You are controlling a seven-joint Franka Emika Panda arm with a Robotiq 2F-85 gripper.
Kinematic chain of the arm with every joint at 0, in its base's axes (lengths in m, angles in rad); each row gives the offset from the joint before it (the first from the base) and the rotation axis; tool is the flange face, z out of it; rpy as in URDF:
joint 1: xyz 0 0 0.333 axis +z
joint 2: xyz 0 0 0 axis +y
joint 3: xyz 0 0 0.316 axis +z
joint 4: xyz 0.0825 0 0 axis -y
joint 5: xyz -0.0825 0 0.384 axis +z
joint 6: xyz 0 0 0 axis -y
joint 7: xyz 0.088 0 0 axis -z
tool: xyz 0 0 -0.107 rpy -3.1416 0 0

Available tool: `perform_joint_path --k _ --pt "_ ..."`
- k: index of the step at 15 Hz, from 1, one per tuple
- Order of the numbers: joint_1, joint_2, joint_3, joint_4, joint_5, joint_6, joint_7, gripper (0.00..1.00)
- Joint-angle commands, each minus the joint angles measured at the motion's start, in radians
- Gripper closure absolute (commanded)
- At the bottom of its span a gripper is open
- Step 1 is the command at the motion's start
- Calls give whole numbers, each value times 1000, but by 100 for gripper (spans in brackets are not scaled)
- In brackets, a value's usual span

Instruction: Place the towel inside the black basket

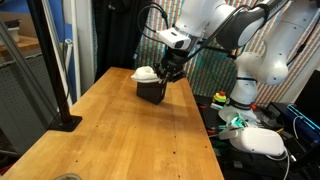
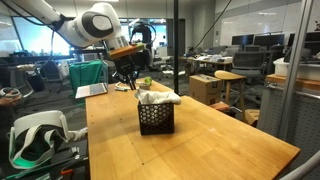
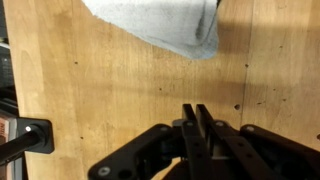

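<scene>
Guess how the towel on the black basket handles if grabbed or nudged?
Probably floppy: the towel drapes over the black basket rim in soft folds. Likely light, since it mounds loosely above the rim. Pulling it might drag or tip the basket, which seems to stand free on the wooden table.

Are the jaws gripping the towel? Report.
No; in the wrist view the jaws stand shut and empty, with the towel lying clear of them.
</scene>
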Motion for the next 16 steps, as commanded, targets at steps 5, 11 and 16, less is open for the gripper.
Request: perform_joint_path --k 5,11,16 --pt "-32 68 -16 17 -16 -17 -4 89" --pt "-51 48 -20 17 -43 -2 5 89" --pt "-82 27 -31 24 -120 -3 27 89"
